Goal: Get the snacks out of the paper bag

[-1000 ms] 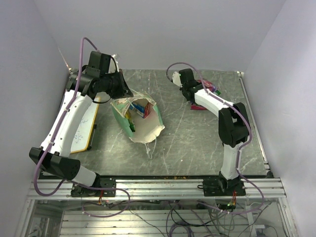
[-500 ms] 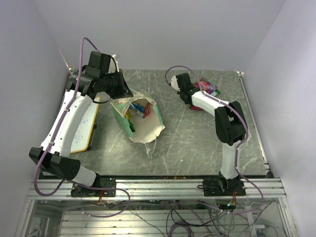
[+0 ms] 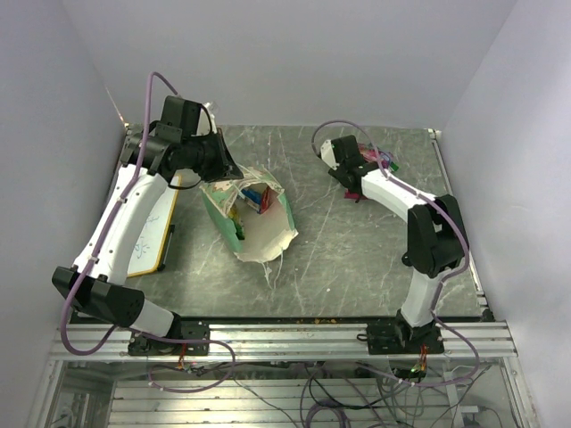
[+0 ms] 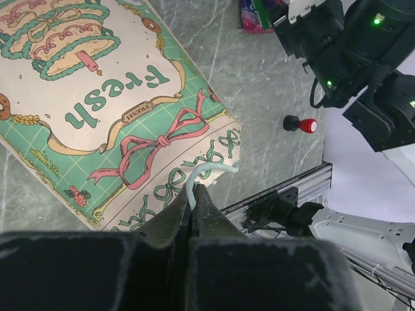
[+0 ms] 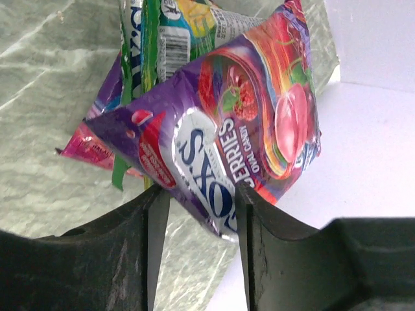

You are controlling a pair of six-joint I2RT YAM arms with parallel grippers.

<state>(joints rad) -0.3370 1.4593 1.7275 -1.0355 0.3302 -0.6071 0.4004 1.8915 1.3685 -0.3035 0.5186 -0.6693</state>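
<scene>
The paper bag (image 3: 254, 223) lies on its side mid-table with its mouth toward the front; its cream printed front shows in the left wrist view (image 4: 97, 110). Several snacks (image 3: 253, 195) show inside the mouth. My left gripper (image 3: 225, 168) is shut on the bag's white string handle (image 4: 207, 172) at the mouth's rim, fingertips together (image 4: 193, 189). More snacks lie piled at the back right (image 3: 381, 159). My right gripper (image 3: 364, 166) is open at that pile; the lower edge of a pink-purple packet (image 5: 227, 136) hangs between its spread fingers (image 5: 198, 194), with yellow-green and teal packets (image 5: 162, 32) behind.
A wood-framed whiteboard (image 3: 147, 236) lies along the left edge under the left arm. A small red-topped black button (image 4: 301, 124) sits on the table right of the bag. The walls close in at the back and both sides.
My right gripper has shifted a little at the packet pile at the back right. The left gripper still holds the bag's handle; the bag's mouth has shifted slightly.
</scene>
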